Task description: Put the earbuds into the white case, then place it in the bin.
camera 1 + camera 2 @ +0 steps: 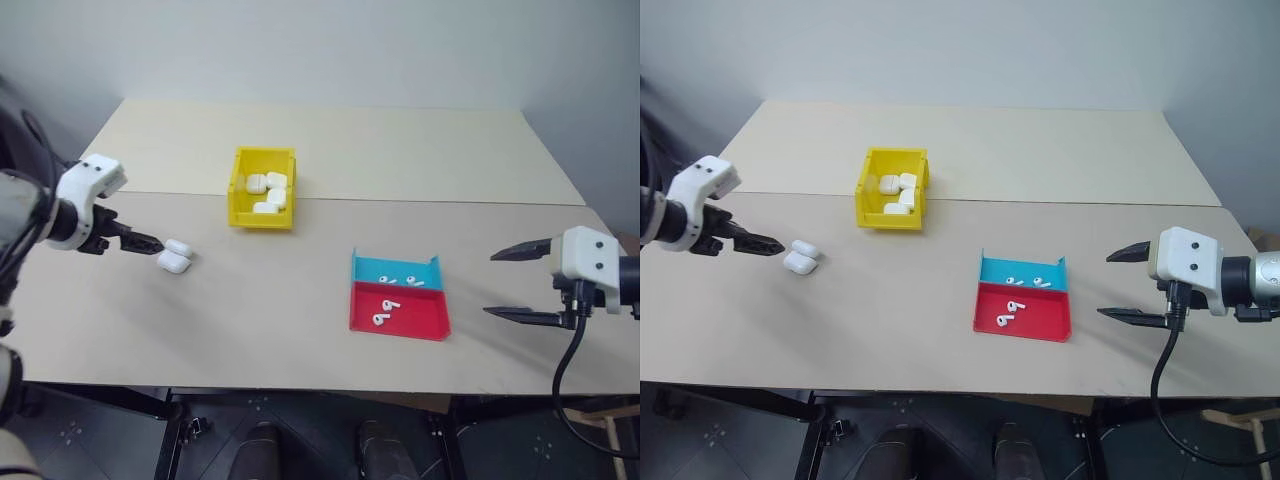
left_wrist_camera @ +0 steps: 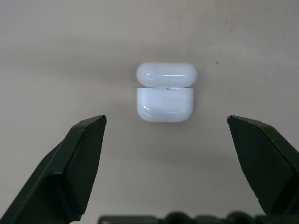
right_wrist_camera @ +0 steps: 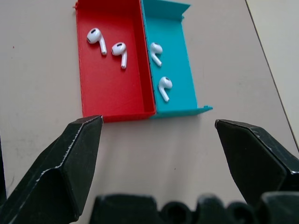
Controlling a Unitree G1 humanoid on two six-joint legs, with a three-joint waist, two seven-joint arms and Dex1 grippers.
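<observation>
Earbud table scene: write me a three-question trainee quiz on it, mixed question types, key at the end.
1. True or false: the white case on the table lies with its lid open.
2. How many earbuds lie in the red tray, and how many in the blue tray?
3. Multiple choice: the left claw is
A. shut on the white case
B. open, just short of the white case
C. inside the yellow bin

Key:
1. True; the lid is swung back from the body.
2. Two in the red, two in the blue.
3. B. The right claw is open too, beside the trays.
</observation>
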